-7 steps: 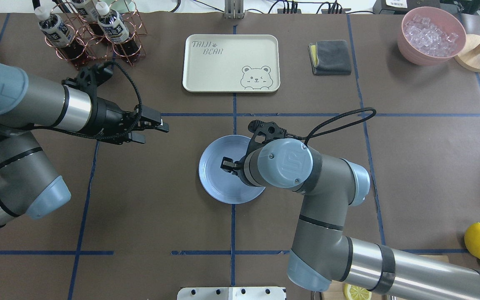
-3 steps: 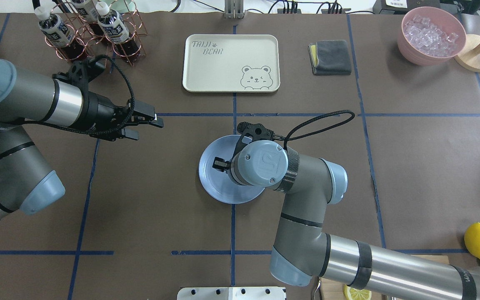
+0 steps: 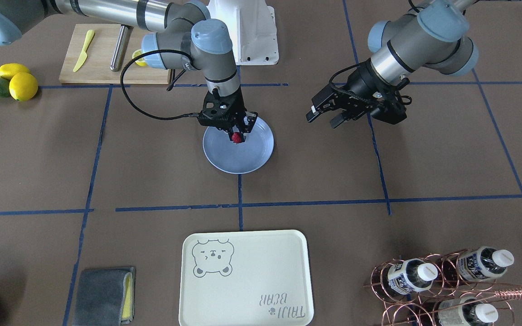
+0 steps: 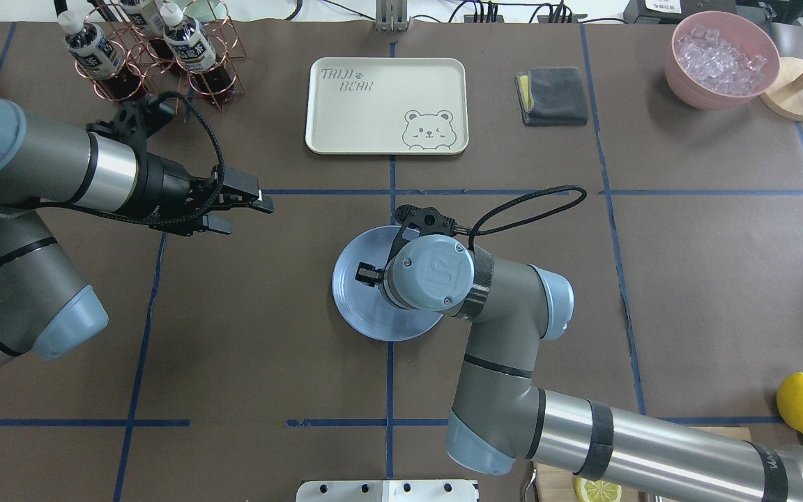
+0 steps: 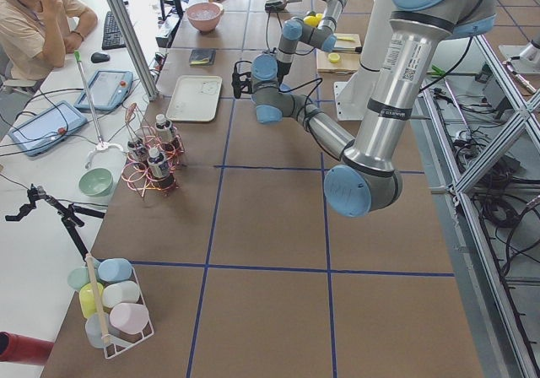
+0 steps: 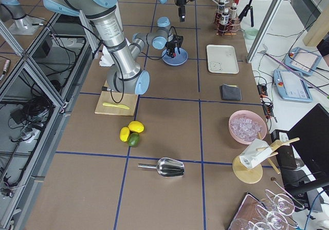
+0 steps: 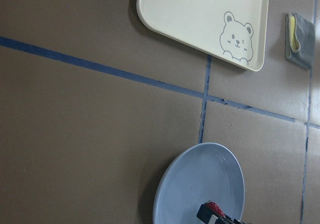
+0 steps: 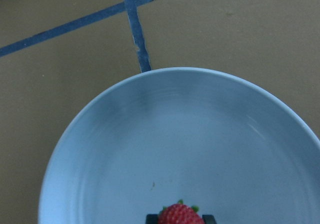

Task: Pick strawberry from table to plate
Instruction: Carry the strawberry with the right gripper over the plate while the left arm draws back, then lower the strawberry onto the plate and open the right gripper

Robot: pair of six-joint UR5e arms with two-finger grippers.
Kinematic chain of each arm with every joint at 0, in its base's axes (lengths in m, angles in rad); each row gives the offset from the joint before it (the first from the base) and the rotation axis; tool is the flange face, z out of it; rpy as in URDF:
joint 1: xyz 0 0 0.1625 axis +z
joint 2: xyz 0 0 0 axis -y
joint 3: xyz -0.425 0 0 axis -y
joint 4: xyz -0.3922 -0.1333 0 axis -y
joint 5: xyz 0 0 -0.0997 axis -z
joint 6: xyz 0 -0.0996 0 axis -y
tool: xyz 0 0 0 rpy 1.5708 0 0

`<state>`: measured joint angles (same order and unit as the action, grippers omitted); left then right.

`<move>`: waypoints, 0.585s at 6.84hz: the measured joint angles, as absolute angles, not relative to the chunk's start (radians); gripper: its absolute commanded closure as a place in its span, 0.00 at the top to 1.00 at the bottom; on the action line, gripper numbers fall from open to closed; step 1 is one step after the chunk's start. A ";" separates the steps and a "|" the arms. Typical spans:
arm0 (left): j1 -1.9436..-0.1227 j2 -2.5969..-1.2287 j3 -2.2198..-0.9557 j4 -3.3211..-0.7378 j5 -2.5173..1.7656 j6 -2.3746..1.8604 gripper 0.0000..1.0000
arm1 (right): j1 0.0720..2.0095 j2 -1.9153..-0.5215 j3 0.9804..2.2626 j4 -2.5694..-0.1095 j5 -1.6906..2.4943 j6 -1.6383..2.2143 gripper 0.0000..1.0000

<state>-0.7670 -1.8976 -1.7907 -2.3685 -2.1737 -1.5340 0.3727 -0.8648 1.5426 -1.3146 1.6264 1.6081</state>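
Observation:
The small red strawberry (image 3: 237, 137) sits between the fingers of my right gripper (image 3: 238, 134), which is shut on it low over the pale blue plate (image 3: 243, 161). From the right wrist view the strawberry (image 8: 179, 215) shows at the bottom edge, over the plate (image 8: 175, 129). I cannot tell whether it touches the plate. In the overhead view the right wrist hides the berry and covers part of the plate (image 4: 357, 310). My left gripper (image 4: 248, 215) hangs open and empty over the table (image 4: 248, 335), well to the left of the plate.
Beyond the plate lie the cream bear tray (image 4: 387, 104) and a grey cloth (image 4: 553, 95). A copper bottle rack (image 4: 143, 59) stands behind the left arm. A pink ice bowl (image 4: 721, 59), lemons (image 3: 16, 82) and a cutting board (image 3: 102, 59) lie on the right arm's side.
My right gripper has come down closer to the plate, with the strawberry in it. The left arm has barely moved.

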 measured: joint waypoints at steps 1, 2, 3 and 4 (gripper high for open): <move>-0.767 -1.897 -1.787 -2.368 -2.172 -1.534 0.88 | 0.373 -0.858 1.525 -1.315 1.621 1.607 0.00; -0.767 -1.897 -1.783 -2.368 -2.171 -1.534 0.88 | 0.373 -0.856 1.515 -1.315 1.619 1.605 0.00; -0.766 -1.897 -1.782 -2.368 -2.170 -1.534 0.88 | 0.373 -0.854 1.509 -1.315 1.619 1.602 0.99; -0.766 -1.897 -1.780 -2.368 -2.169 -1.534 0.88 | 0.373 -0.853 1.506 -1.316 1.618 1.600 1.00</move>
<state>-0.7657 -1.8968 -1.7802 -2.3684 -2.1693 -1.5340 0.3728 -0.8534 1.5062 -1.3158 1.6184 1.5997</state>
